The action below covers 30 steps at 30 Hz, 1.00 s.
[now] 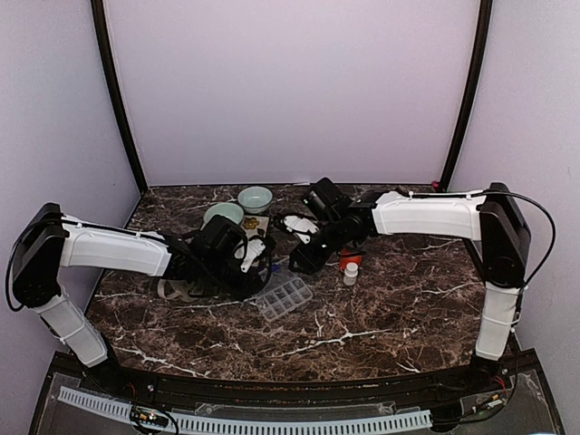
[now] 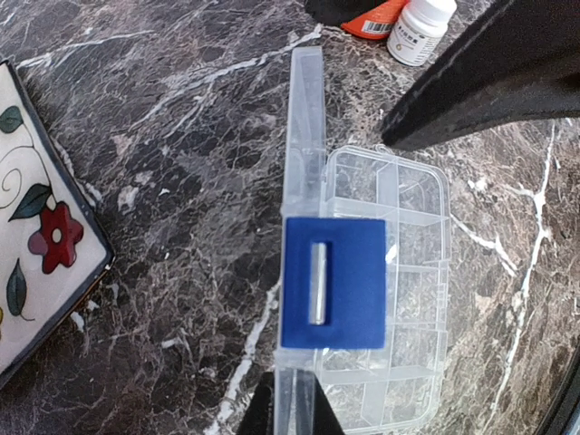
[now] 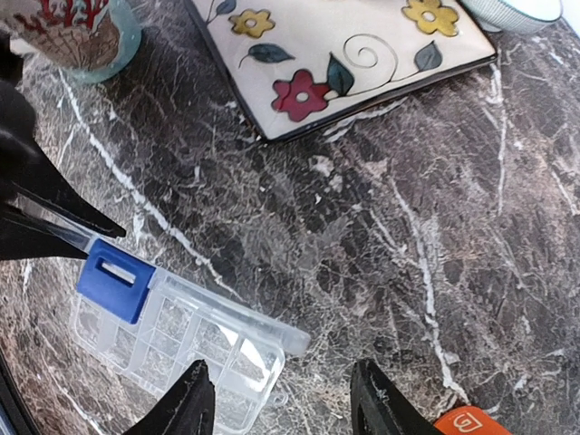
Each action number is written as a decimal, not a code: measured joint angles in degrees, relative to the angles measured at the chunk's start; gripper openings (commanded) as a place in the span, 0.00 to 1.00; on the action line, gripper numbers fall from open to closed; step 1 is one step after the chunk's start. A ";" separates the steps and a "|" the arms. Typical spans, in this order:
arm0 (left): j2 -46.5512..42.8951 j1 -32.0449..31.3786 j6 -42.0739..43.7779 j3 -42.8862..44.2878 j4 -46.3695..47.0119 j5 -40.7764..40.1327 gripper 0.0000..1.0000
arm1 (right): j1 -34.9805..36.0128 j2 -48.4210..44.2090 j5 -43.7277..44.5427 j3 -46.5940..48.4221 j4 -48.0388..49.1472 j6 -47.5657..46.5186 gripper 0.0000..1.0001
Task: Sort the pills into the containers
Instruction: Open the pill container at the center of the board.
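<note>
Top external: marble tabletop [image 1: 390, 308], lilac walls [image 1: 290, 91]

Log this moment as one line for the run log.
left gripper: shut on organiser lid | right gripper: open, over organiser box | cells: look empty | pill bottle: upright beside box
</note>
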 measured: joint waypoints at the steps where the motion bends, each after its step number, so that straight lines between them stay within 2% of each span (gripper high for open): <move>1: 0.00 0.09 0.48 0.35 -0.37 0.59 0.00 | 0.00 0.00 -0.24 -0.26 0.04 -0.15 0.52; 11: 0.00 0.72 4.68 3.28 -3.48 7.89 0.06 | -0.24 0.00 -3.54 -1.99 0.83 -1.51 0.49; 14: 0.00 0.92 5.55 3.96 -4.79 9.42 0.07 | -0.63 -0.02 -6.21 -2.19 1.05 -1.92 0.41; 21: 0.00 1.51 7.13 4.87 -6.43 10.78 0.13 | -2.95 -0.02 -14.93 -3.19 1.29 -2.14 0.09; 24: 0.00 2.47 7.52 4.96 -6.73 10.47 0.21 | -4.07 -0.02 -19.74 -4.00 0.92 -2.27 0.00; 30: 0.00 3.58 5.97 5.11 -6.84 9.60 0.50 | -4.90 -0.02 -24.87 -4.76 1.40 -2.14 0.00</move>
